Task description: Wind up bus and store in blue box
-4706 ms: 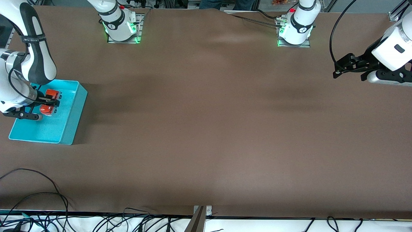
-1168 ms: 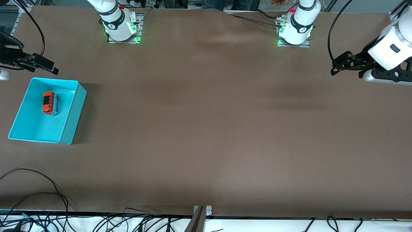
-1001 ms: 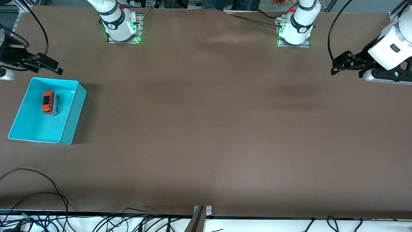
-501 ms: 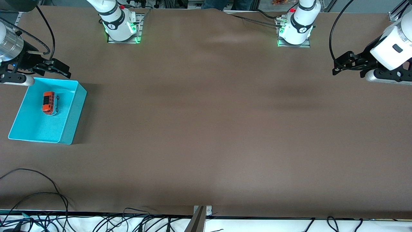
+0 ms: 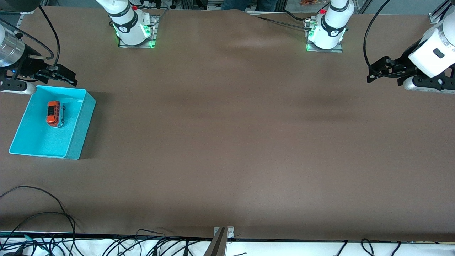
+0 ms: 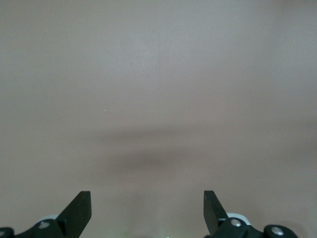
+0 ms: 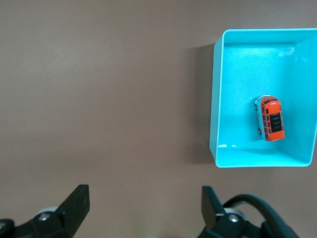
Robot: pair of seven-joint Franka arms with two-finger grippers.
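Brown table point(image 5: 227, 142); bus point(image 7: 271, 118) in blue box point(image 7: 214, 114), wrist-view clear; both end effectors wide, seemingly empty.

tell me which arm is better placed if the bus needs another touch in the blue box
Right. The right gripper hangs open well above the blue box's rim, with the bus lying inside. The left gripper waits open over bare table at the left arm's end, well away from it.

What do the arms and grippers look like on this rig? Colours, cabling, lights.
Both arms are glossy white with dark joint bands, on bases lit green. Black cables loop along each wrist. The right gripper and left gripper are black, with wedge-shaped fingers and silver screws.
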